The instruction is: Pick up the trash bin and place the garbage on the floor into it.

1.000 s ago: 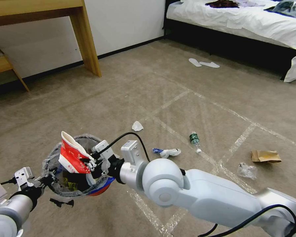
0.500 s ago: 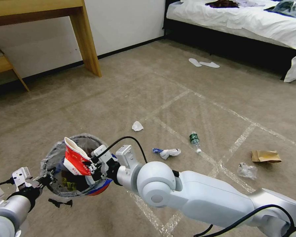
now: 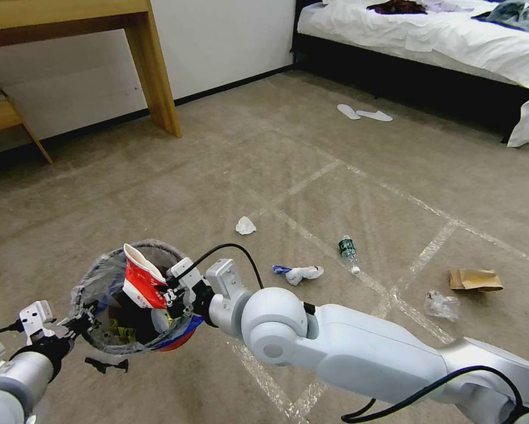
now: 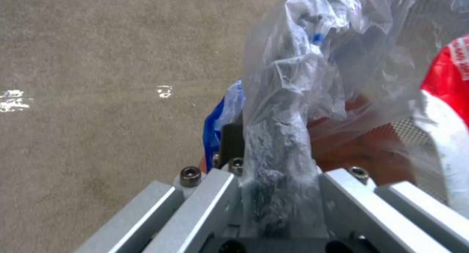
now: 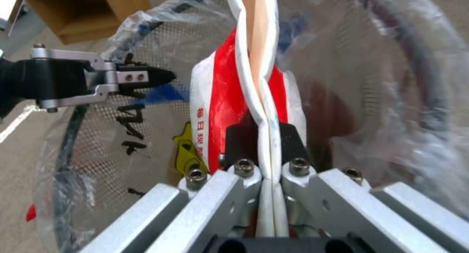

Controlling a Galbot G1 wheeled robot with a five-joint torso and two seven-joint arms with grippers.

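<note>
crushed cup (image 3: 142, 281) across bin mouth (image 3: 108, 277); open carpet (image 3: 217, 171) around bottle (image 3: 348, 249)

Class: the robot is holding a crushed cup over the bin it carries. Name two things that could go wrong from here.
1. The right gripper pinches the crushed cup while much of it stands above the trash bin; released now, it might tip out.
2. The left gripper grips the rim through the plastic liner, which could slip.
</note>
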